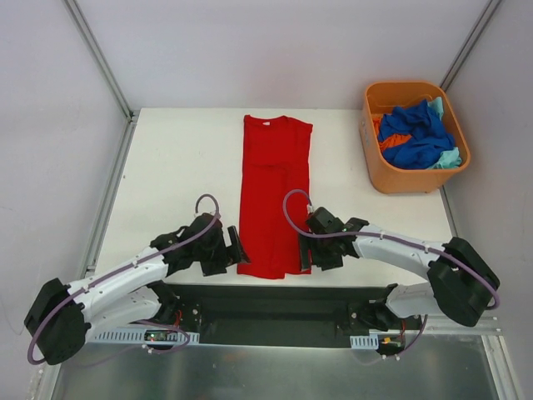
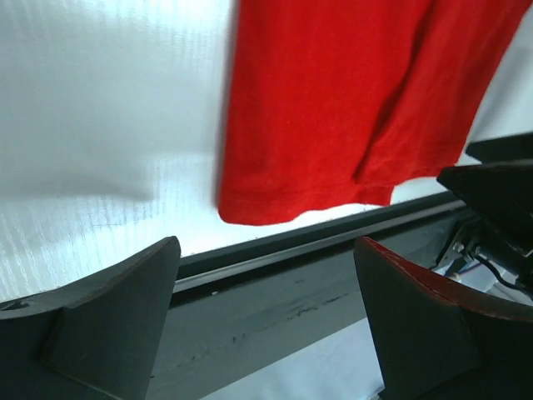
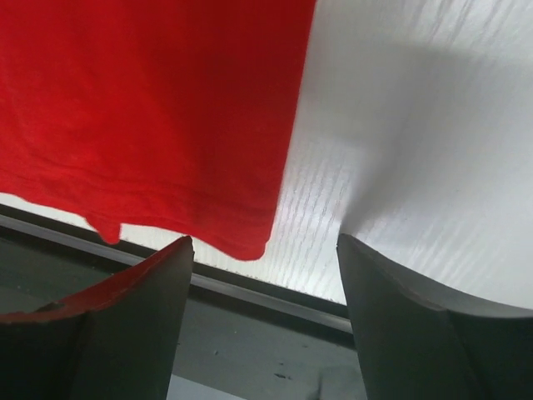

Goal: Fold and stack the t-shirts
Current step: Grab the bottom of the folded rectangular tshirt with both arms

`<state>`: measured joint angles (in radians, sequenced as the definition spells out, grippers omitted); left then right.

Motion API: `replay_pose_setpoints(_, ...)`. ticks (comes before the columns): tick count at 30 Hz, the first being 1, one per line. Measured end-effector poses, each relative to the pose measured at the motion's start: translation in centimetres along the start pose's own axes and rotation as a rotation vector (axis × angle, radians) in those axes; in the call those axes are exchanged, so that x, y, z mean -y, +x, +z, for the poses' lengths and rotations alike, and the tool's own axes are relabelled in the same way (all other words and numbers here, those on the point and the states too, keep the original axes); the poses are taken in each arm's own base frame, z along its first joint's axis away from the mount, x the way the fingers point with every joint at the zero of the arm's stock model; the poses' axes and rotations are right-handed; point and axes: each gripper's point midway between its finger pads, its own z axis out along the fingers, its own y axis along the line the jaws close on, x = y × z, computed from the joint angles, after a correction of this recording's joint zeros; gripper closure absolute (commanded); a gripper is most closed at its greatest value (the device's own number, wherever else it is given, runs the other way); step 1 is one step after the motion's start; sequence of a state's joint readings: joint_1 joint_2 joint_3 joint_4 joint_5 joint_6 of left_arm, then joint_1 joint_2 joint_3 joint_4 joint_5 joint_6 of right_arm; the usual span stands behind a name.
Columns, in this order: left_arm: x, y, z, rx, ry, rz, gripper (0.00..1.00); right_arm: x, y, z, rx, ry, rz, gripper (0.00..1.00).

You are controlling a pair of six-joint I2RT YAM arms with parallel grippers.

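The red shirt [image 1: 275,192] lies flat on the white bench [image 1: 183,167], folded lengthwise into a narrow strip. Its collar is at the far end and its hem is at the near edge, a little short of the dark rail.

The left fingers [image 1: 236,247] sit low just beside the hem's left corner. They are spread wide with nothing between them, and the wrist view shows only bench and rail in the gap. The right fingers [image 1: 305,255] are at the hem's right corner, also well apart and holding nothing. The cloth's corner reaches in between them.

At the far right corner stands an orange tub [image 1: 391,179]. It holds a crumpled heap of blue shirts [image 1: 420,137], with an orange one [image 1: 393,140] and a teal one [image 1: 450,158] showing at the sides.
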<state>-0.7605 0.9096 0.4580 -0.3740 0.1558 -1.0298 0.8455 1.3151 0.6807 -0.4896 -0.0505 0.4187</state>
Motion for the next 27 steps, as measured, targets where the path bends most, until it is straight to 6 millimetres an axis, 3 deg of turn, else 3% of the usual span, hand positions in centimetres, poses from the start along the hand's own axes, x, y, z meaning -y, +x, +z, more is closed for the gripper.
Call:
replay_pose_setpoints(6, -1.8, 0.1, 1.7, -0.021, -0.101, -0.038, 0.35, -0.1, 0.4, 0.9, -0.026, -0.013, 0.031, 0.47)
replay_pose_setpoints(8, -2.4, 0.1, 2.3, -0.026, -0.138, -0.047, 0.46, -0.2, 0.4, 1.0, -0.031, -0.014, 0.034, 0.51)
replay_pose_setpoints(19, -1.7, 0.3, 3.9, -0.050, -0.135, -0.063, 0.76, -0.8, 0.7, 1.3, -0.035, -0.058, 0.055, 0.69)
replay_pose_setpoints(23, -1.5, 0.6, 4.4, -0.071, -0.122, -0.075, 1.00, -1.1, 0.8, 1.5, -0.040, -0.082, 0.061, 0.76)
replay_pose_setpoints(27, -1.2, 0.9, 4.8, -0.087, -0.105, -0.077, 1.00, -1.4, 1.0, 1.6, -0.041, -0.104, 0.072, 0.87)
